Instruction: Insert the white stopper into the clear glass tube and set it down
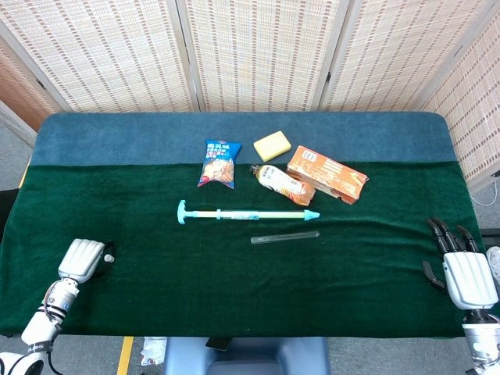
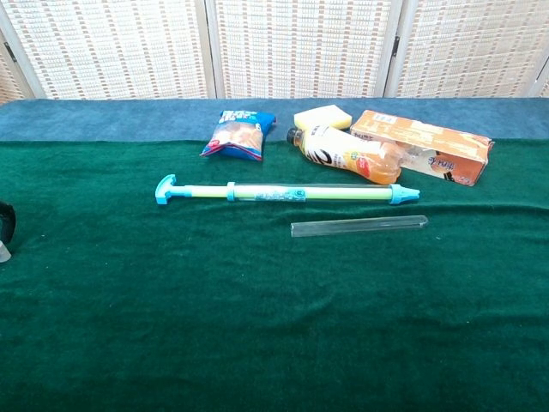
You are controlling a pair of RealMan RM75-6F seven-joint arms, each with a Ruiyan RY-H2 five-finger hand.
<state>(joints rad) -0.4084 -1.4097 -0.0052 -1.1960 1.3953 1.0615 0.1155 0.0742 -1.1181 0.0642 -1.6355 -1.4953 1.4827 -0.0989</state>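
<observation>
The clear glass tube lies empty on the green cloth just in front of the teal pump, and the chest view shows the same tube. A small white stopper sits right at the dark fingertips of my left hand near the front left edge. Those fingers are curled under, and I cannot tell if they pinch it. In the chest view only a black fingertip and a pale bit show at the left border. My right hand rests at the front right with fingers spread, holding nothing.
A long teal pump lies across the middle. Behind it are a blue snack bag, a yellow sponge, an orange-drink bottle and an orange box. The green cloth covers the front of the table.
</observation>
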